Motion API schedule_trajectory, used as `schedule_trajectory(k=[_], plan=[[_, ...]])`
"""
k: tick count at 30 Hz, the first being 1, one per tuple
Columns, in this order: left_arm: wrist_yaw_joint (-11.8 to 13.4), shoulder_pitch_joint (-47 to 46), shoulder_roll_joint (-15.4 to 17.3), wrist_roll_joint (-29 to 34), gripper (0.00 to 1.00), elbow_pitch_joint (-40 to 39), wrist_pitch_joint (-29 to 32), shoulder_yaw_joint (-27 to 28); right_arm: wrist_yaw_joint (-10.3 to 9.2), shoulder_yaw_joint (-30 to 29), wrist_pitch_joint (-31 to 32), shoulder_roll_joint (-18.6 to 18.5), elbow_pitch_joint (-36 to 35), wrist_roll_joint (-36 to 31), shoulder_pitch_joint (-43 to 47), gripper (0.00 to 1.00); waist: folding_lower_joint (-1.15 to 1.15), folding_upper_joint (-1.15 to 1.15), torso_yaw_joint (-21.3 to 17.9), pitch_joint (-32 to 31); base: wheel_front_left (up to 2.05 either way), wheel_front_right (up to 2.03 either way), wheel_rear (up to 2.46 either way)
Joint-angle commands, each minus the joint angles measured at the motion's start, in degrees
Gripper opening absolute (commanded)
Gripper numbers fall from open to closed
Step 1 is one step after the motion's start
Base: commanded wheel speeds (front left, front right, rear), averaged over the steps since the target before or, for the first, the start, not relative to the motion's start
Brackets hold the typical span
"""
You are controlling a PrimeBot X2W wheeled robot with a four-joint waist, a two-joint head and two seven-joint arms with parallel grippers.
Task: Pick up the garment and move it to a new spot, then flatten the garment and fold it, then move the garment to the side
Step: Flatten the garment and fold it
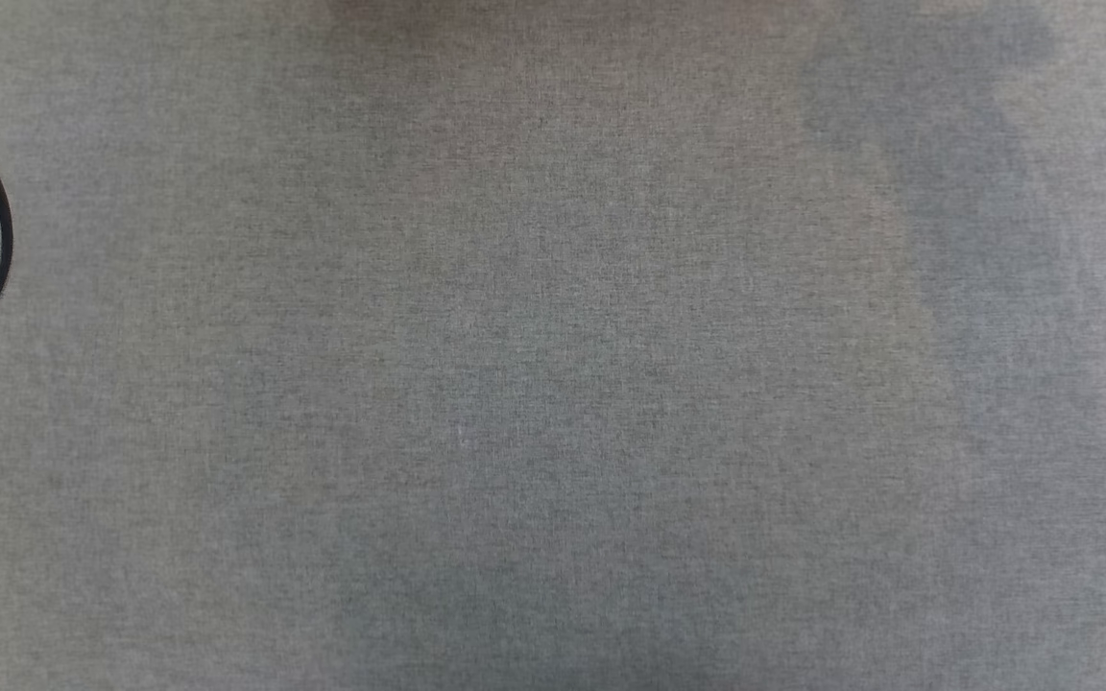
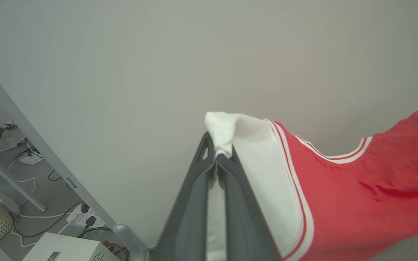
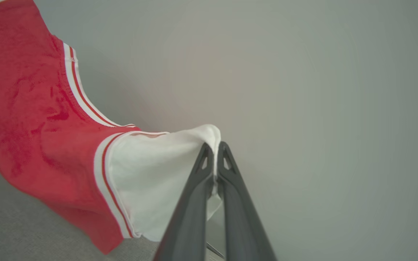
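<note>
The left gripper and right gripper each have jaws clamped on a white sleeve, so the garment hangs over the grey bench — best keep both sleeves level and spread taut, lowering hem first

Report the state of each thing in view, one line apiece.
garment: held by both white sleeves, spread between the two end effectors.
left end effector: shut on one sleeve of the garment.
right end effector: shut on the other sleeve of the garment.
black cable: bent in a curve at the head view's left edge, over the grey surface.
</note>
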Motion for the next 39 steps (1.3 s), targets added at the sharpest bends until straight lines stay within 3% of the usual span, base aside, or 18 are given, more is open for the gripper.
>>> schedule_trajectory(k=[1,6,10,11,13,14,18,23,24,31,39], plan=[[-0.1,2.9,0.8,-1.0,0.00,-0.8,-0.9,-0.4,-0.04,0.7,-1.0,-0.2,-0.5,1.3,2.0,0.00,0.00,0.30,0.0,-1.0,0.00,0.00,0.00],[0.1,16.7,3.2,-4.6,0.00,-4.7,-4.7,-1.0,-0.04,4.6,-4.5,-1.9,-3.2,6.1,12.2,0.00,0.00,0.30,0.3,-5.5,0.00,0.00,0.00],[1.8,26.1,4.3,-6.4,0.00,-8.1,-6.1,-0.8,-0.04,6.6,-6.0,-3.5,-5.4,8.3,19.5,0.00,0.00,0.30,0.3,-8.8,0.00,0.00,0.00],[3.8,33.5,5.1,-7.7,0.00,-11.6,-6.6,-0.6,-0.04,7.6,-6.8,-4.8,-7.1,9.5,24.9,0.00,0.00,0.30,0.1,-11.1,0.00,0.00,0.00],[5.2,38.7,5.8,-8.6,0.00,-14.4,-6.9,-0.4,-0.04,8.2,-7.2,-5.7,-8.5,10.2,28.7,0.00,0.00,0.30,0.0,-12.7,0.00,0.00,0.00],[7.0,46.7,7.1,-9.7,0.00,-18.5,-7.1,-0.2,-0.04,8.9,-7.6,-7.4,-10.4,11.0,34.8,0.00,0.00,0.30,-0.2,-15.1,0.00,0.00,0.00],[10.5,56.5,8.5,-10.8,0.00,-23.6,-7.2,-0.4,-0.04,8.7,-7.9,-9.6,-12.8,12.5,42.5,0.00,0.00,0.30,-0.4,-17.5,0.00,0.00,0.00],[12.8,66.5,10.4,-12.7,0.00,-27.4,-7.3,0.1,-0.04,6.1,-8.6,-11.7,-14.2,13.9,51.5,0.00,0.00,0.30,-0.7,-19.8,0.00,0.00,0.00],[13.9,71.0,10.9,-12.8,0.00,-28.6,-7.3,0.0,-0.04,4.1,-8.8,-12.7,-14.3,14.3,57.2,0.00,0.00,0.30,-0.5,-21.2,0.00,0.00,0.00],[17.0,78.4,11.8,-12.0,0.00,-30.1,-7.3,-0.6,-0.04,-2.1,-8.9,-14.3,-15.7,14.9,68.9,0.00,0.00,0.30,-0.1,-23.6,0.00,0.00,0.00],[20.7,84.3,12.6,-11.8,0.00,-32.7,-7.3,-0.4,-0.04,-8.8,-4.4,-17.4,-23.2,15.3,83.2,0.00,0.00,0.30,0.4,-25.0,0.00,0.00,0.00]])
